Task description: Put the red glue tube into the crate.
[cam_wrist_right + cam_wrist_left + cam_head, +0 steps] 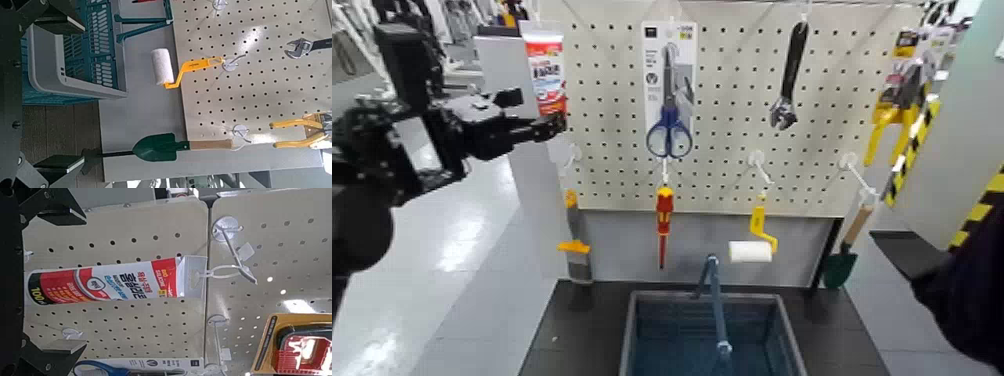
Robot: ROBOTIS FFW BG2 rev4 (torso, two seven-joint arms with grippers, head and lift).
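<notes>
Crate (717, 297) at near edge of view, blue inside, handle raised, on dark table (556, 333). Right hand (69, 94) open, holding nothing, near the trowel (160, 147). Left hand (72, 283) wide open, its fingers on either side of the glue tube (110, 280), no grip; tube hangs from pegboard (732, 100), outside crate. Left wrist view alone shows a red item in yellow-black packaging (301, 351). Beyond: pale tiled floor (457, 250).
</notes>
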